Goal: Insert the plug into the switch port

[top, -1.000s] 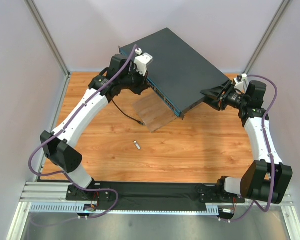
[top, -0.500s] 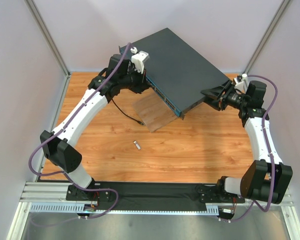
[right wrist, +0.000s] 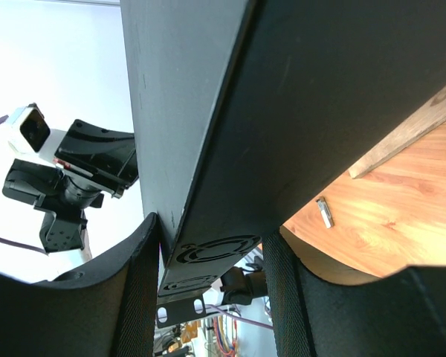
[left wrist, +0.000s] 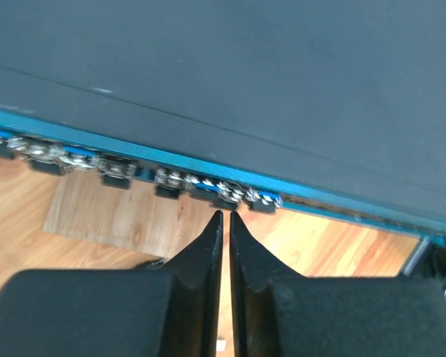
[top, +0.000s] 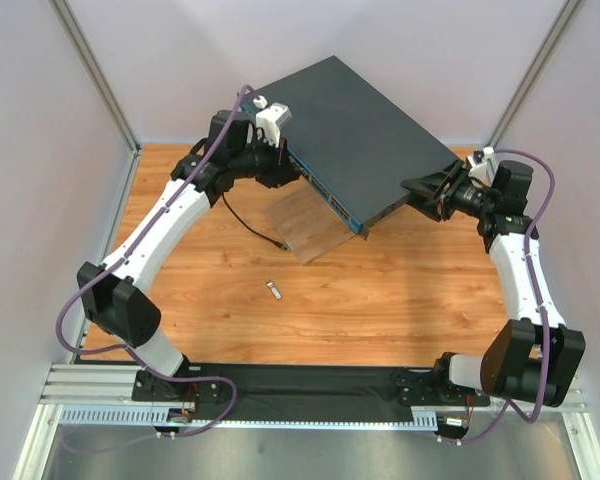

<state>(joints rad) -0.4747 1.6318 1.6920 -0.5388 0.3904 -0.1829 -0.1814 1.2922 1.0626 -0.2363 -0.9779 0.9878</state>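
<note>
Left claw, pressed together and empty, is meeting switch ports. Right claw is clamping switch's right end. Push straight and level.

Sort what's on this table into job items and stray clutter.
Job: flat dark grey switch box with teal port edge; thin black cable; left gripper; right gripper.
Stray: pale wooden board; small silver metal piece.

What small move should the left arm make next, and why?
Probably nudge the left gripper forward: its shut tips sit short of the port row on the switch, in line with a dark plug-like piece; the right gripper clamps the switch.
</note>
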